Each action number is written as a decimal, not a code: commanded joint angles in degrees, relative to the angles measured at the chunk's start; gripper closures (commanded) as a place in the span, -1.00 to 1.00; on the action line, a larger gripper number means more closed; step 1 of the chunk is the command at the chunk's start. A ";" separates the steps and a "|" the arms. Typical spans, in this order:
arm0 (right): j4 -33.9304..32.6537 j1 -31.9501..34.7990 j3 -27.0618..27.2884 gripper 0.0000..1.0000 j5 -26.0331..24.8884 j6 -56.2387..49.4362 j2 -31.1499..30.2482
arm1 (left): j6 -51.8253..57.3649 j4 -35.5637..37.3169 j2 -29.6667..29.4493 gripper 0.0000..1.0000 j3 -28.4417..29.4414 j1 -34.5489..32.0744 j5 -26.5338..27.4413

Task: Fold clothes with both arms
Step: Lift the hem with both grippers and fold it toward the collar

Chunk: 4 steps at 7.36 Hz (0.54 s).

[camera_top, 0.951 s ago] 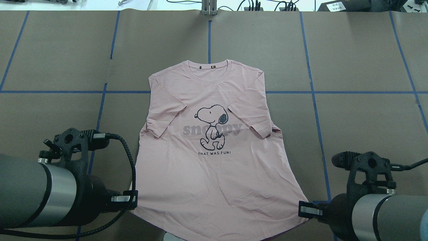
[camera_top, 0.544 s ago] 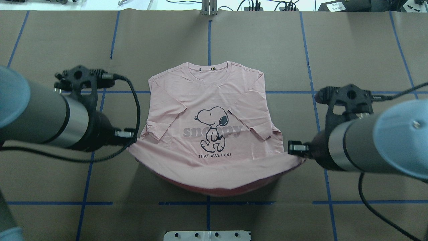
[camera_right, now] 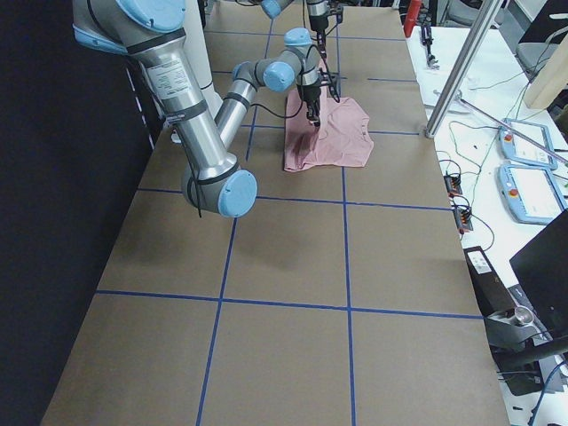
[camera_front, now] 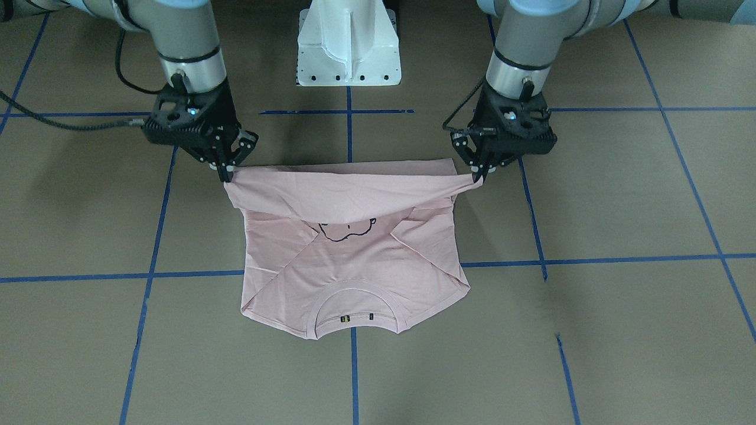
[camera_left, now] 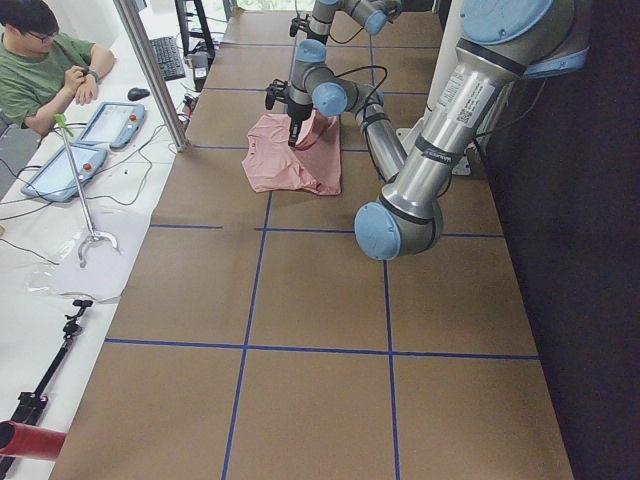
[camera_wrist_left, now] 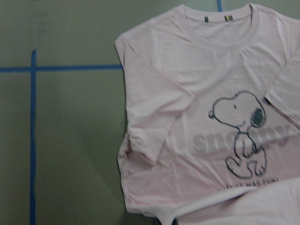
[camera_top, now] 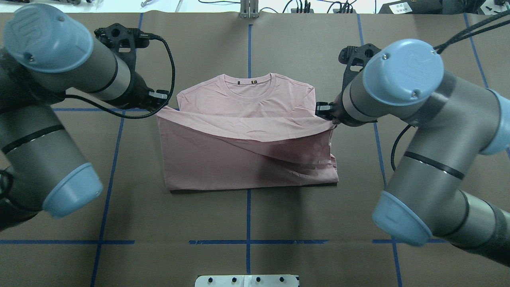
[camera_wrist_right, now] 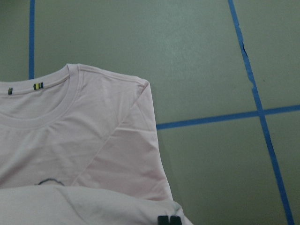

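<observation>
**A:** How many garments are on the table (camera_top: 303, 223)?

**B:** Only one, a pale pink T-shirt (camera_top: 247, 159). It lies at the middle of the table, with the collar on the side far from the robot. Its lower half is doubled over toward the collar.

**A:** And how many grippers hold it?

**B:** Two. The left gripper (camera_front: 481, 174) has its fingers pressed together on one corner of the hem. The right gripper (camera_front: 226, 172) pinches the other corner in the same way. The hem hangs stretched between them, a little above the chest part.

**A:** Is the print visible?

**B:** There is one cartoon dog (camera_wrist_left: 239, 136). The left wrist camera shows it whole. From the front, only the top of its head comes out under the raised hem.

**A:** Anything at the collar?

**B:** Two small labels (camera_front: 344, 319), side by side inside the neck.

**A:** What else is there?

**B:** One white pedestal (camera_front: 349, 44) between the arms, and one person (camera_left: 40, 60) sitting beyond the table end.
</observation>
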 commanded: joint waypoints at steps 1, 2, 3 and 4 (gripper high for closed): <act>10.55 3.25 -18.01 1.00 0.06 -1.06 6.55 | 1.57 -11.69 -2.96 1.00 14.58 -2.03 0.21; 15.20 4.30 -23.91 1.00 0.15 -2.71 7.70 | 2.62 -15.05 -3.76 1.00 18.99 -2.56 0.21; 19.17 4.31 -28.58 1.00 0.06 -2.73 8.67 | 2.72 -17.52 -4.20 1.00 21.82 -2.48 0.21; 20.42 4.31 -30.54 1.00 0.06 -2.82 9.12 | 2.89 -18.58 -5.51 1.00 25.41 -2.39 0.30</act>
